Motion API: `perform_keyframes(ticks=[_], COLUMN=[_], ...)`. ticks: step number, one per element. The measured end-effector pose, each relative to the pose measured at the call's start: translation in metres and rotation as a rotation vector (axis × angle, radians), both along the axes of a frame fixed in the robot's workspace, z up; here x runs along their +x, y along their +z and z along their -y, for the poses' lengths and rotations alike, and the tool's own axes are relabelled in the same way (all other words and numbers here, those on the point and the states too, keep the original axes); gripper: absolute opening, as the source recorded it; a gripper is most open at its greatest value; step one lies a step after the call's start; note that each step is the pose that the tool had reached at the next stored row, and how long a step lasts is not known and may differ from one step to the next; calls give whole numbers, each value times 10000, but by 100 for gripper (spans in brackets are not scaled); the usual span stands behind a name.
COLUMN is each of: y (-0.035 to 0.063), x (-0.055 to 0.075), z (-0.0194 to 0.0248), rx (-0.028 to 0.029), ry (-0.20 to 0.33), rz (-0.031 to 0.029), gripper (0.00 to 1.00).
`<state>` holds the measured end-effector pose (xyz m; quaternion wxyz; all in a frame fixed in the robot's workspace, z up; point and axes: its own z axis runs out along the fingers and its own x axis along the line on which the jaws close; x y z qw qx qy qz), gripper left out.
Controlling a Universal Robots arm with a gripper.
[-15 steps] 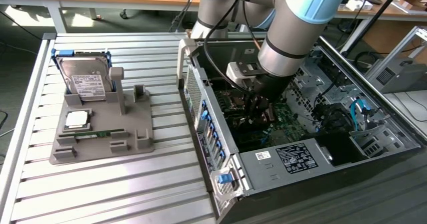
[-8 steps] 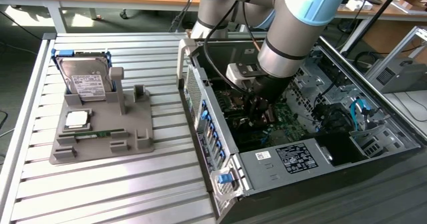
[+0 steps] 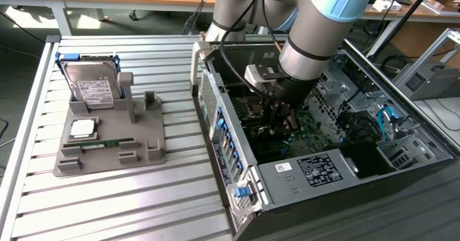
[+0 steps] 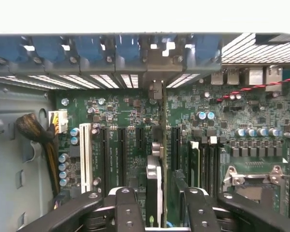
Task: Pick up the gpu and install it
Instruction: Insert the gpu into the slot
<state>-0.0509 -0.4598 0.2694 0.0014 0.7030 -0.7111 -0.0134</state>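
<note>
In the exterior view, my arm (image 3: 316, 31) is reaching down into the open computer case (image 3: 323, 165). My claw (image 3: 281, 114) is hanging low inside it, right over the green board (image 3: 311, 129). On the exterior view's left, a gray holder (image 3: 107, 144) is lying on the slatted metal table (image 3: 107, 208). A silver hard drive (image 3: 90, 87) is standing up at the back of the holder. A thin green memory stick (image 3: 100, 142) is lying flat near its front, and a small square chip (image 3: 83, 128) is sitting between the two.

In the wrist view, I am looking straight down at the board (image 4: 111, 116). My two black fingers (image 4: 128, 210) are standing apart, one on each side of the gpu (image 4: 154, 193). The gpu is standing on its thin edge between them, down in the row of long slots (image 4: 122, 150). I am seeing a gap on both sides of it, so my fingers are not squeezing it. Its silvery end is pointing at the case wall with the blue clips (image 4: 89, 48). A white slot (image 4: 85, 157) is sitting off to one side, next to a bundle of dark wires (image 4: 38, 133).
</note>
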Motion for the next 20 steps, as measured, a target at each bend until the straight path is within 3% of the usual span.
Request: perform_keyframes(ticks=[3, 6, 10, 11, 15, 20], y=[161, 346, 385, 384, 366, 306], x=[0, 0, 2, 8, 169, 453], z=[-10, -65, -85, -86, -86, -86], rx=[-1, -1, -1, 1, 1, 1], ry=[0, 14, 47, 63, 125, 133], rz=[0, 0, 0, -3, -134, -340], gripper=[40, 39, 14, 14, 11, 11])
